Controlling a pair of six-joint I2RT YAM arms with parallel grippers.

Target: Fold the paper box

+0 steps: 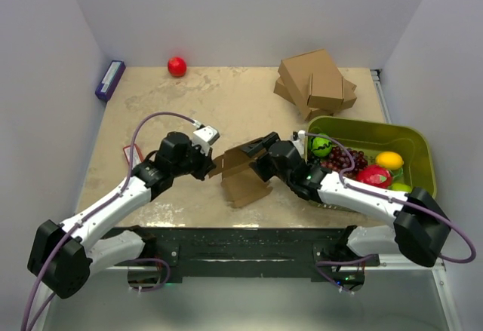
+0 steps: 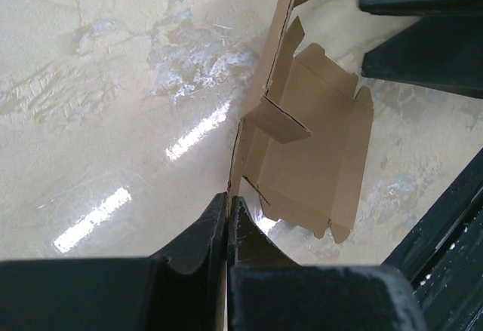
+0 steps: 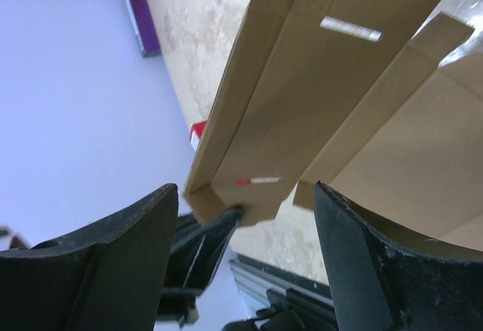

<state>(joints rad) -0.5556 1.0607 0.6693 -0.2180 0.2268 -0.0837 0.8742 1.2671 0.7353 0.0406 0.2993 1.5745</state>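
The paper box [image 1: 243, 174] is a thin brown die-cut sheet, partly folded, with one long wall raised off the table between the two arms. My left gripper [image 1: 213, 167] is shut on the sheet's left edge. In the left wrist view the fingertips [image 2: 228, 200] pinch the cardboard [image 2: 309, 142], and creases and notched flaps show beyond them. My right gripper [image 1: 260, 148] stands open at the sheet's upper right side. In the right wrist view its jaws [image 3: 245, 189] are spread wide with the raised wall [image 3: 317, 97] just ahead of them and nothing held.
A stack of bigger brown cardboard boxes [image 1: 315, 82] lies at the back right. A green bin [image 1: 411, 136] holding fruit stands at the right. A red ball [image 1: 176, 66] and a purple bar [image 1: 110, 80] lie at the back left.
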